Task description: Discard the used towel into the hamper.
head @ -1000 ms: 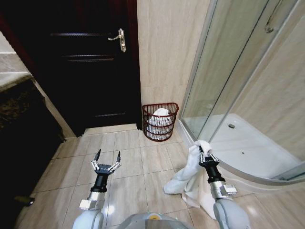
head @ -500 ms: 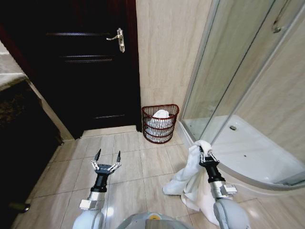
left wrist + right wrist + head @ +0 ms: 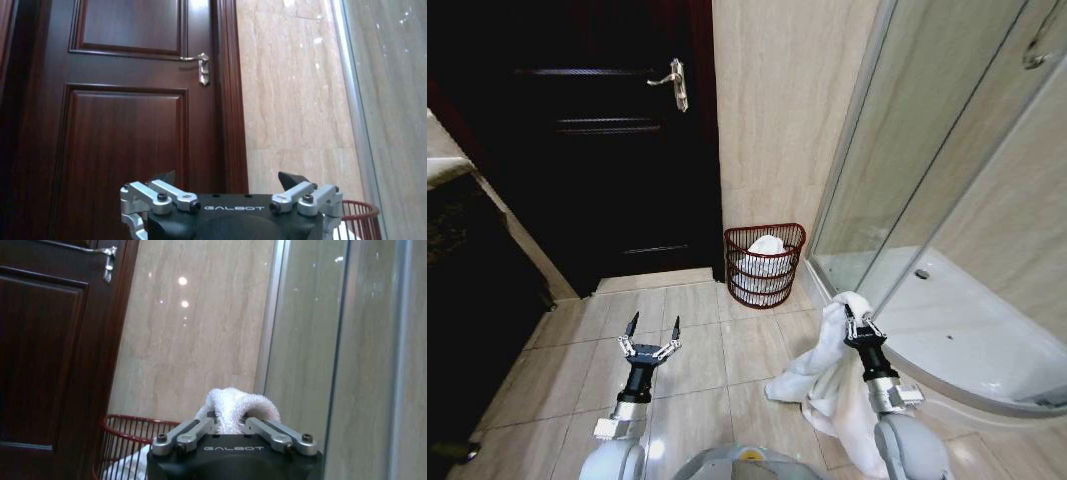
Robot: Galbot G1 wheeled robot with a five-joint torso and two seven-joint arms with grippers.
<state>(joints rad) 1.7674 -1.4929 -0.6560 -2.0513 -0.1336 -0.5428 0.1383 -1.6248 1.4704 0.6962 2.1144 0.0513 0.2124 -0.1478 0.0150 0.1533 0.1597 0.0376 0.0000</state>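
The white towel (image 3: 822,375) hangs in long folds from my right gripper (image 3: 857,322), which is shut on its top fold (image 3: 233,407). The hamper (image 3: 764,264), a round reddish-brown wire basket, stands on the floor against the beige wall, ahead and slightly left of that gripper; white cloth lies inside it. Its rim (image 3: 137,422) shows past the right gripper, and a part of the hamper (image 3: 360,215) shows in the left wrist view. My left gripper (image 3: 649,332) is open and empty, held above the floor tiles on the left.
A dark wooden door (image 3: 617,150) with a metal handle (image 3: 677,82) stands left of the hamper. A glass shower enclosure (image 3: 937,160) with a white curved tray (image 3: 972,335) fills the right. A dark cabinet (image 3: 467,290) lines the left side. Beige floor tiles (image 3: 707,350) lie open between.
The whole picture has shifted: the hamper sits a little lower and nearer in view, so the camera has moved. Both grippers keep their poses, the towel still held.
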